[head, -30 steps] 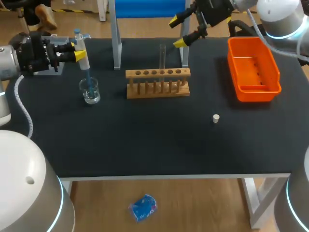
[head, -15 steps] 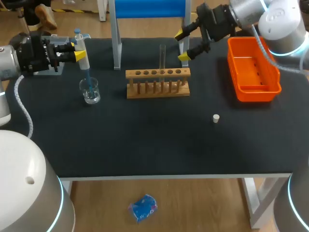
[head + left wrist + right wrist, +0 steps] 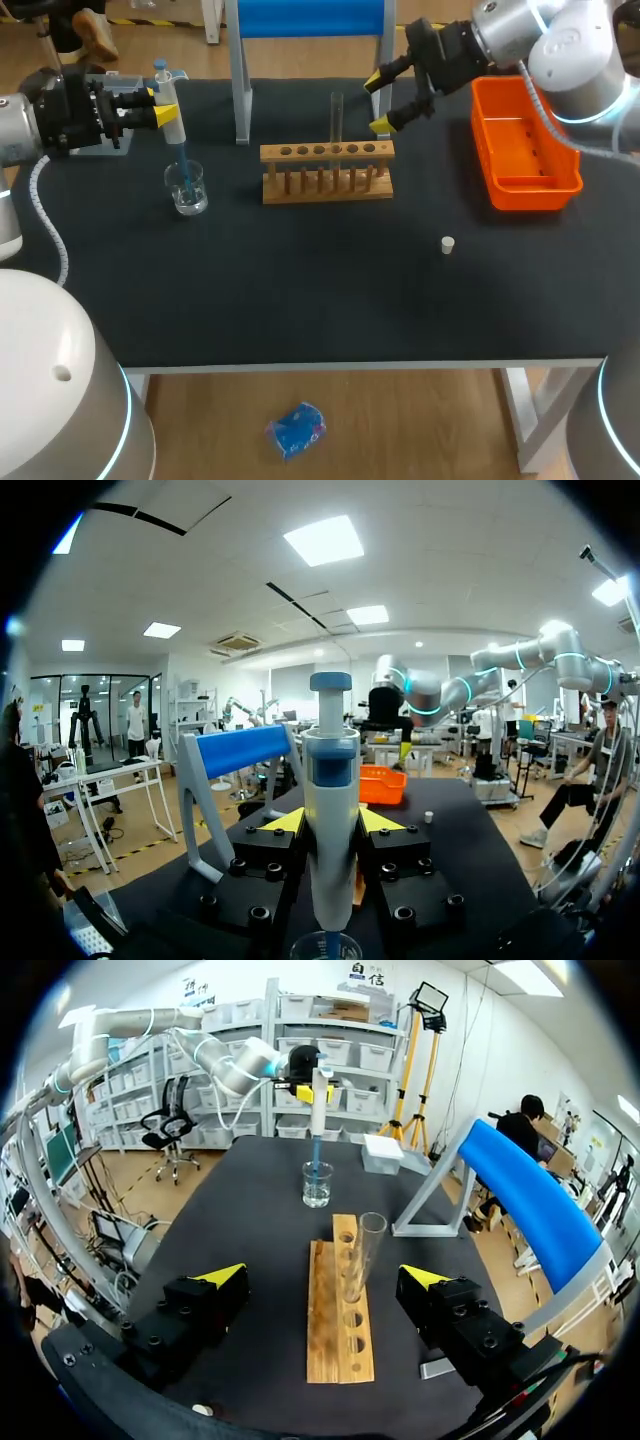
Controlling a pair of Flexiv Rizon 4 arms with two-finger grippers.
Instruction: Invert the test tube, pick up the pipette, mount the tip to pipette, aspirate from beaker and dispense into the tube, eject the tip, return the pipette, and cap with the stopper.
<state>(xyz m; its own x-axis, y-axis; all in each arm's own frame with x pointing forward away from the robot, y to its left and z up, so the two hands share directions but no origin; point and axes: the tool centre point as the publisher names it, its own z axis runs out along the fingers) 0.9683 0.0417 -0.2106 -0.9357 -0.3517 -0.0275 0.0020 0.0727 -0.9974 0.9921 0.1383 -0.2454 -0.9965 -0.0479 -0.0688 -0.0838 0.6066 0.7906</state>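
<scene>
Two arms work over your table (image 3: pixel 300 290). At the left, the left gripper (image 3: pixel 158 106) is clamped on the pipette (image 3: pixel 172 125), one yellow finger on each side of the barrel, and holds it upright. The left wrist view confirms this grip (image 3: pixel 331 820) on the pipette (image 3: pixel 331 770). The blue tip (image 3: pixel 183 165) dips into the beaker (image 3: pixel 187 192), which stands directly beneath.

Near the middle sits the wooden rack (image 3: pixel 327 172). The tube (image 3: pixel 337 115) stands upright in a middle hole, open end up.

Just right of the tube, above the rack's far end, hangs the right gripper (image 3: pixel 377 102), its fingers spread wide and holding nothing. In the right wrist view the tube (image 3: pixel 366 1250) stands ahead of that gripper (image 3: pixel 323 1276), between the fingers and touching neither.

Farther right, the white stopper (image 3: pixel 448 244) lies alone on the table, nearer you than the rack. The orange bin (image 3: pixel 545 185) sits at the far right.
</scene>
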